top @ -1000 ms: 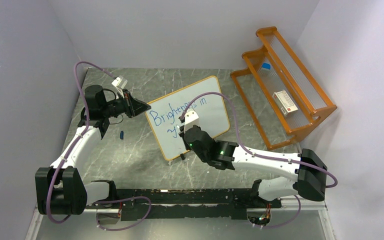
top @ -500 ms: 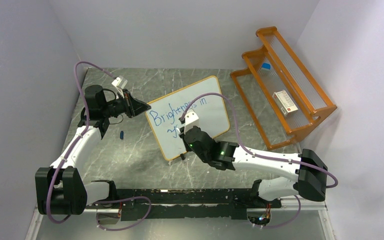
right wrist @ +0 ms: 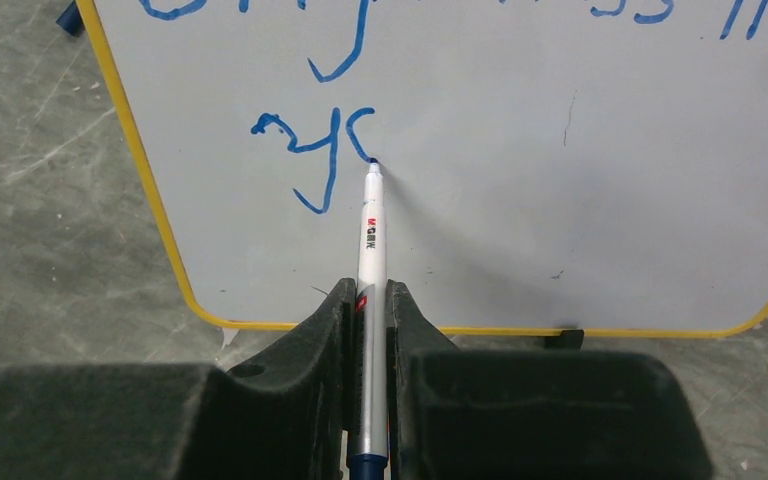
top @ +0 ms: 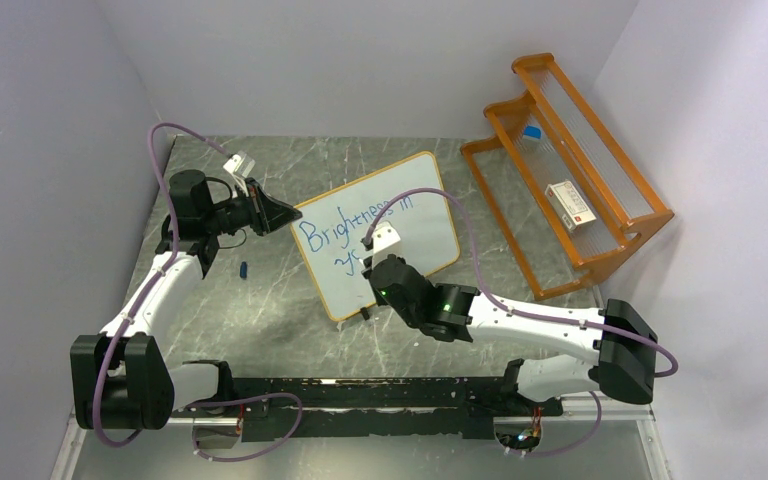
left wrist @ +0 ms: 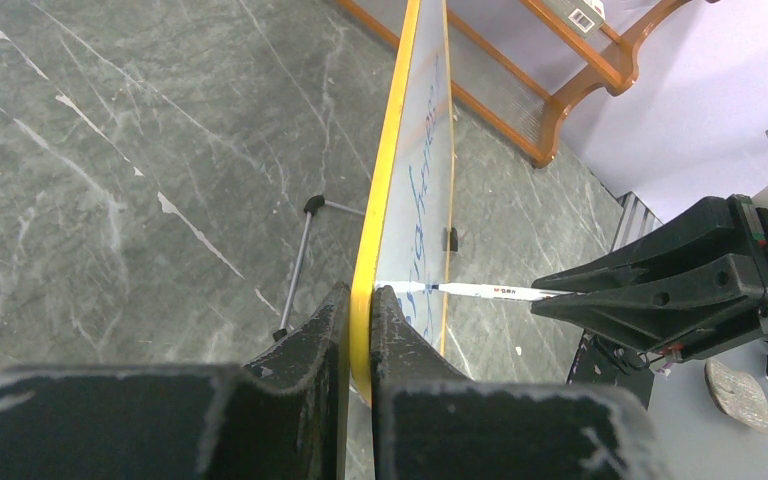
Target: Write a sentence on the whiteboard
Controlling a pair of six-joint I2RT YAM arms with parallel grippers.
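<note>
Clamping a white marker (right wrist: pixel 370 230) tightly between its narrowed jaws, the right gripper (right wrist: pixel 368 295) sits at the bottom centre of its wrist view. The marker's blue tip touches the whiteboard (right wrist: pixel 580 180) at the end of a curved stroke just right of the "y". Seen from overhead, the board stands propped at mid-frame on the grey marble table (top: pixel 260 320). The sentence (top: pixel 350 220) reads "Brightness in", with its second line barely begun. At the board's left edge, the left gripper (top: pixel 288 214) pinches the yellow frame. Farther back, at upper right, an orange rack (top: pixel 532 63) holds a small box (top: pixel 570 203).
</note>
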